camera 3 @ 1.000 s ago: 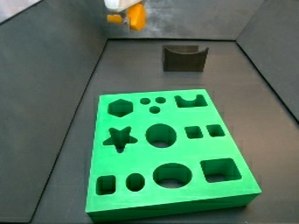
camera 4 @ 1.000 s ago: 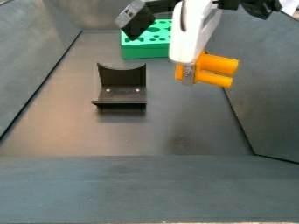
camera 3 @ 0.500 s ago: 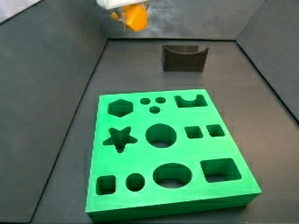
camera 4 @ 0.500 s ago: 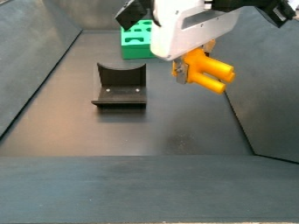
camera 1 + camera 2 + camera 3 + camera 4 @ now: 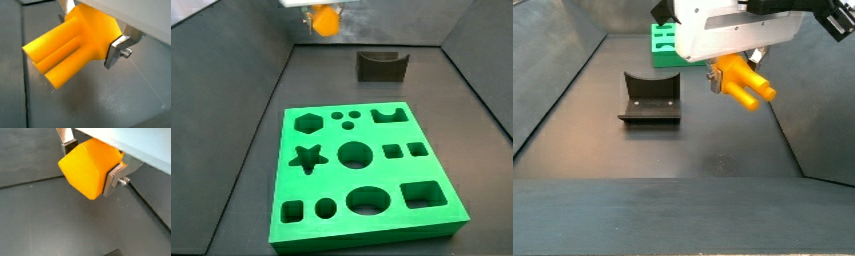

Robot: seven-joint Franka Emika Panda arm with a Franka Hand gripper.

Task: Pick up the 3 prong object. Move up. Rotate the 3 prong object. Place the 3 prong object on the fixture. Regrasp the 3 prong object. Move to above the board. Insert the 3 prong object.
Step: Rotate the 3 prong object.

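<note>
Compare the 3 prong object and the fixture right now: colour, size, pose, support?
Colour: the 3 prong object is orange-yellow; the fixture is dark grey-black.
Support: the 3 prong object is clamped in the gripper above the floor; the fixture stands on the floor, untouched.
Pose: the 3 prong object is held sideways, prongs about level; the fixture stands upright, notch facing up.
Size: in a side view the fixture looks somewhat larger.
Both are far smaller than the board.
</note>
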